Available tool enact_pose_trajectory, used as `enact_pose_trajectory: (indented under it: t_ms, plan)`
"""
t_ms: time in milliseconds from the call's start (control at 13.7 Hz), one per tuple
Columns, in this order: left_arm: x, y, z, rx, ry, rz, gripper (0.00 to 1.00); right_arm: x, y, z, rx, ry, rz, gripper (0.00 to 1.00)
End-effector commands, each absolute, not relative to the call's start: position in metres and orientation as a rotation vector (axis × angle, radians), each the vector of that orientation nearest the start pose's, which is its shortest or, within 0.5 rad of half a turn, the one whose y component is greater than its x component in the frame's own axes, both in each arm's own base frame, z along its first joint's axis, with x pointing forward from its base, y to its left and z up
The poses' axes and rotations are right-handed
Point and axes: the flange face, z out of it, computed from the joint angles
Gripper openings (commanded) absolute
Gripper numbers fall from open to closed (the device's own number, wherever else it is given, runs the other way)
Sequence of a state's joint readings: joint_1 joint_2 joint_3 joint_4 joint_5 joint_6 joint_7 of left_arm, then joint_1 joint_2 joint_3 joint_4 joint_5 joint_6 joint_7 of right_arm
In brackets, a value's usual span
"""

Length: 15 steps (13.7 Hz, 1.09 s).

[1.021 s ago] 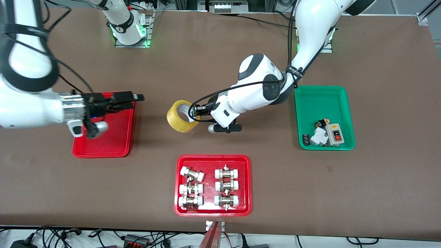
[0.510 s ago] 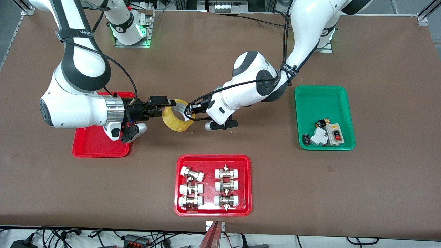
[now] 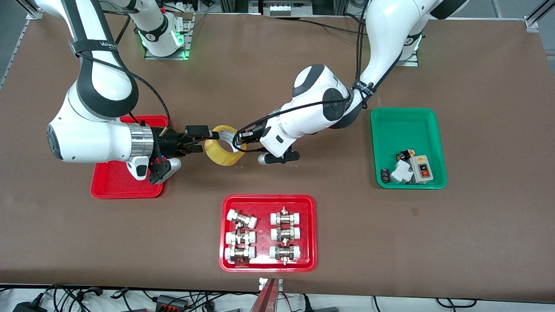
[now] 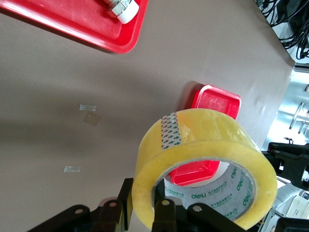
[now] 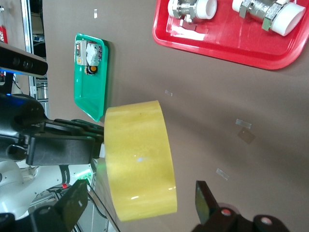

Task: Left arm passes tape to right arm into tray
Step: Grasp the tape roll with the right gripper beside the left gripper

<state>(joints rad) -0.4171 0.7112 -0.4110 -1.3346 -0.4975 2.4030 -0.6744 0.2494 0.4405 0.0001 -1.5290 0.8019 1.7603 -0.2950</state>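
Observation:
The yellow tape roll (image 3: pixel 222 148) is up in the air over the bare table between the two arms. My left gripper (image 3: pixel 239 141) is shut on the roll's wall, one finger inside the core and one outside, as the left wrist view (image 4: pixel 145 197) shows on the tape (image 4: pixel 203 145). My right gripper (image 3: pixel 204 139) is open, its two fingers flanking the roll with small gaps, seen in the right wrist view (image 5: pixel 140 200) around the tape (image 5: pixel 137 159). The plain red tray (image 3: pixel 117 187) lies under the right arm's wrist and shows in the left wrist view (image 4: pixel 217 102).
A wider red tray of white-capped metal fittings (image 3: pixel 269 200) lies nearer the front camera than the tape. A green tray with small electrical parts (image 3: pixel 405 118) sits toward the left arm's end. Small clear tape scraps (image 4: pixel 88 107) stick to the table.
My right arm swung from over the plain red tray to the tape, and its open fingers now flank the roll. My left gripper shifted the roll slightly toward the right arm.

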Motion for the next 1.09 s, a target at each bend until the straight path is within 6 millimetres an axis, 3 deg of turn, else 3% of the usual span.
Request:
enact_pose_trajectory:
  t_ms: [0,219,292,438,510,583,802,948,1021]
  plan:
    - [0.579,-0.512,0.388,2.351,0.36,-0.185,0.03,0.638,0.228,0.411,-2.313,-0.403,0.185,0.56]
    - [0.579,-0.512,0.388,2.351,0.36,-0.185,0.03,0.639,0.226,0.408,-2.314,-0.404,0.18,0.06]
    - [0.579,-0.512,0.388,2.351,0.36,-0.185,0.03,0.64,0.225,0.408,-2.314,-0.406,0.181,0.0]
    - [0.58,-0.512,0.388,2.349,0.368,-0.187,0.04,0.64,0.225,0.41,-2.318,-0.41,0.178,0.0]
    - [0.582,-0.509,0.391,2.345,0.376,-0.183,0.27,0.64,0.225,0.411,-2.318,-0.411,0.174,0.0]
    - [0.585,-0.505,0.396,2.354,0.358,-0.158,0.99,0.64,0.224,0.409,-2.318,-0.41,0.176,0.0]
    - [0.602,-0.476,0.414,2.357,0.382,-0.114,1.0,0.641,0.223,0.411,-2.319,-0.411,0.174,0.0]
    - [0.606,-0.434,0.435,2.401,0.404,-0.145,1.0,0.643,0.212,0.41,-2.316,-0.434,0.158,0.0]
    - [0.61,-0.411,0.441,2.442,0.402,-0.202,1.0,0.649,0.19,0.408,-2.306,-0.454,0.132,0.0]
